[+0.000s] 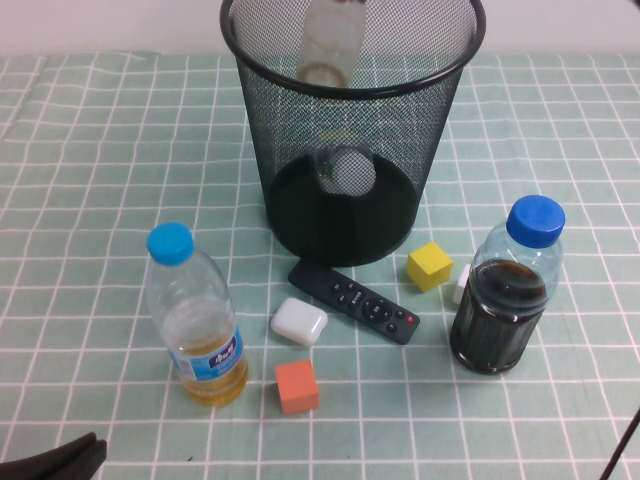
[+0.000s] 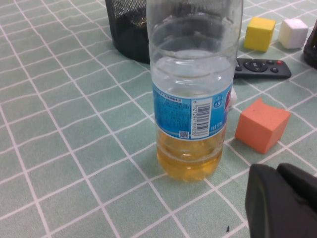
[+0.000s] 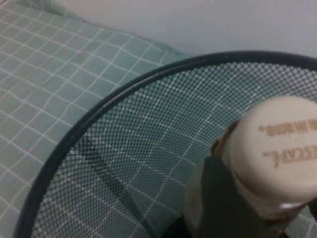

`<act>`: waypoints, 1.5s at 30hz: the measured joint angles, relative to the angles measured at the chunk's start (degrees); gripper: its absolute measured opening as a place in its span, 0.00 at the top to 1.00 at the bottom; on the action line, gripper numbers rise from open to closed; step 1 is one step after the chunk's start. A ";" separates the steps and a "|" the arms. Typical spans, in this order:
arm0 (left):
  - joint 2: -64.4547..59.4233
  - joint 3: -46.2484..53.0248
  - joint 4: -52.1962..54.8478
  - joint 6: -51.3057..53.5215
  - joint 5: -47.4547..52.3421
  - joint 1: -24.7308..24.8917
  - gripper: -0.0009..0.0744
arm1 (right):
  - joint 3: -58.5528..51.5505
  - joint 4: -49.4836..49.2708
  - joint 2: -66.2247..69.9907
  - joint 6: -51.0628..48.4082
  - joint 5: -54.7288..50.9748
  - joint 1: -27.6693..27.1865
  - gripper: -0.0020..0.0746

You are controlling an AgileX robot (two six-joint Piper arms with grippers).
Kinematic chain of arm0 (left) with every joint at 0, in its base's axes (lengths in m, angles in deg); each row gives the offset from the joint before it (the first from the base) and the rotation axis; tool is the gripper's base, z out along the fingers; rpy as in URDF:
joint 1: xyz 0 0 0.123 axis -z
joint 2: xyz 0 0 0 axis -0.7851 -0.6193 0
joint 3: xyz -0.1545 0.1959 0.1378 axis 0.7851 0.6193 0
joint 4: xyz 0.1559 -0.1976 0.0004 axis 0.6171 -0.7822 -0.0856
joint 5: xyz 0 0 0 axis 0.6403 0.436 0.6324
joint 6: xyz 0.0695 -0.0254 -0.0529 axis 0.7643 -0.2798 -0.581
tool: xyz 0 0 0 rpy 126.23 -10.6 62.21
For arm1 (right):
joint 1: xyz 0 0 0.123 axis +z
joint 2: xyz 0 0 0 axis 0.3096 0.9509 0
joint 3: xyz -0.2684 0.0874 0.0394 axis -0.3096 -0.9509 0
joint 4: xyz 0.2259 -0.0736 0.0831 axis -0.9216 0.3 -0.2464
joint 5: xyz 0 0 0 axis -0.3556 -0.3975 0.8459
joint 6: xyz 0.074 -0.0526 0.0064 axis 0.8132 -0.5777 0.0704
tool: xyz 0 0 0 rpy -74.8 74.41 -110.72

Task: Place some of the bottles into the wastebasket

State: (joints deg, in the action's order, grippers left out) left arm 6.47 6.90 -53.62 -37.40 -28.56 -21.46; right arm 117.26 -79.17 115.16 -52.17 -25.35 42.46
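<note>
The black wire-mesh wastebasket [image 1: 350, 190] stands at the back middle of the table; its rim also shows in the right wrist view [image 3: 99, 114]. My right gripper [image 3: 252, 213] is shut on the small brownish bottle [image 3: 277, 148] with the cream cap, over the basket's mouth. In the high view a pale bottle [image 1: 328, 45] shows at the basket's far side, cut by the top edge; the right gripper itself is hidden there. A clear bottle with a white cap [image 1: 347, 170] lies low inside the basket. My left gripper [image 1: 85, 450] [image 2: 277, 171] is shut and empty at the front left.
A blue-capped bottle of yellow liquid [image 1: 195, 320] [image 2: 190, 99] stands front left, a blue-capped bottle of dark liquid [image 1: 505, 300] front right. Between them lie a black remote [image 1: 355, 300], a white case [image 1: 298, 322], an orange cube [image 1: 297, 387], a yellow cube [image 1: 430, 266] and a white cube [image 1: 461, 285].
</note>
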 joint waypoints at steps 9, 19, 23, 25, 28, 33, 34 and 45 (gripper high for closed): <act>0.00 0.00 0.00 0.00 0.00 0.00 0.99 | -0.11 -0.50 4.99 -0.63 0.38 0.00 0.55; 0.00 0.00 0.00 0.00 0.00 0.00 0.99 | 0.00 2.74 1.38 1.05 -8.08 0.00 0.60; 0.00 0.00 0.00 0.00 0.00 0.00 0.99 | 0.10 5.11 -3.94 1.89 -13.71 0.00 0.89; 0.00 0.00 0.00 0.00 0.00 0.00 0.99 | 0.21 6.60 -6.85 3.45 -16.30 0.00 0.94; 0.00 0.00 0.00 0.00 0.00 0.00 0.99 | 0.21 9.42 -10.37 6.08 -20.36 0.00 0.96; 0.00 0.00 0.00 0.00 0.00 0.00 0.99 | 0.21 14.31 -14.08 9.24 -26.47 0.00 0.97; 0.00 0.00 0.00 0.00 0.00 0.00 0.99 | 0.21 15.41 -14.86 10.39 -26.87 0.00 0.97; 0.09 0.00 0.00 0.00 0.00 0.00 0.99 | 0.21 26.66 -23.06 16.46 -27.48 0.00 0.98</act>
State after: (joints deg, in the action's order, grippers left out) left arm 6.56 6.90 -53.62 -37.40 -28.56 -21.46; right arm 117.47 -52.51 92.09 -35.71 -52.83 42.46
